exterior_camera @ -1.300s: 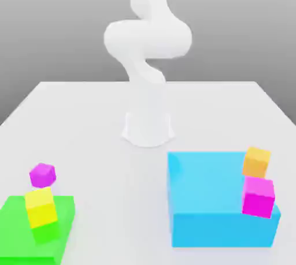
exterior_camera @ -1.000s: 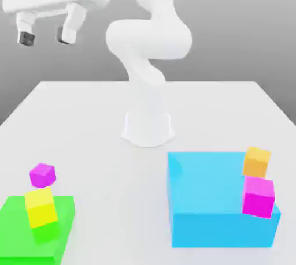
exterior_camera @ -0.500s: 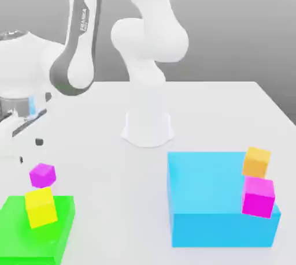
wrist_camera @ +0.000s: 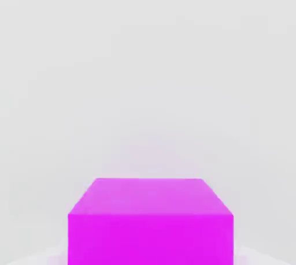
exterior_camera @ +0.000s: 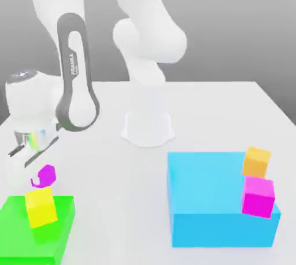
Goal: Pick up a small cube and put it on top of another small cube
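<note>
The two-finger claw (exterior_camera: 36,178), wide apart a second ago, is now being clamped on the small magenta-purple cube (exterior_camera: 45,174), at twelve o'clock from the yellow cube (exterior_camera: 41,207). Lifting toward the small orange cube (exterior_camera: 256,161) is judged next.

I am reading just 1 piece of lettering: "FRANKA", with smaller print after it that I cannot make out, running lengthwise in dark letters down the white panel of the arm's forearm link (exterior_camera: 74,62) in the exterior view.
</note>
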Tool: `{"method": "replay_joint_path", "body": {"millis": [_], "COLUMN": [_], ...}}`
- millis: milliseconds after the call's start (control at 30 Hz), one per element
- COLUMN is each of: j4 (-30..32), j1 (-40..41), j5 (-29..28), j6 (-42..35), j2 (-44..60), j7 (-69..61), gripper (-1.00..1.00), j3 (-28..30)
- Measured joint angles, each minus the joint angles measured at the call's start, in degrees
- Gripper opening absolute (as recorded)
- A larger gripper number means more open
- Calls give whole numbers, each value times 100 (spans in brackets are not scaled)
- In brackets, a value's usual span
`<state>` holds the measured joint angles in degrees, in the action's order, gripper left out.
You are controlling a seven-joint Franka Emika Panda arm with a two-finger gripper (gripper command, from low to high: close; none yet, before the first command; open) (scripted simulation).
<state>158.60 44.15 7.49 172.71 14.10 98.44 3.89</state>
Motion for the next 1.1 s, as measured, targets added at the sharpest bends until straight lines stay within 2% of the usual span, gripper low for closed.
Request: {"method": "replay_joint_path", "body": {"millis": [167,433,867,933,1067,1100], "j4": [178,-149,-632,-682,-513,-486], "j1": [-173,-2026,-4549,-4831,-4819,-4813], "j5": [-537,-283,565,547,272,235], "j6": [-797,-2016,-3672,-3628,-2857,-2746], "j2": [-986,-2020,-3267,-3141,-2493,-2406], "j7": [429,1316,2467,2729,3050,3083], "gripper": [-100,-100,-100,-100,-100,100], "j3": [204,-900,-3173,-3566,-3882,-3906]}}
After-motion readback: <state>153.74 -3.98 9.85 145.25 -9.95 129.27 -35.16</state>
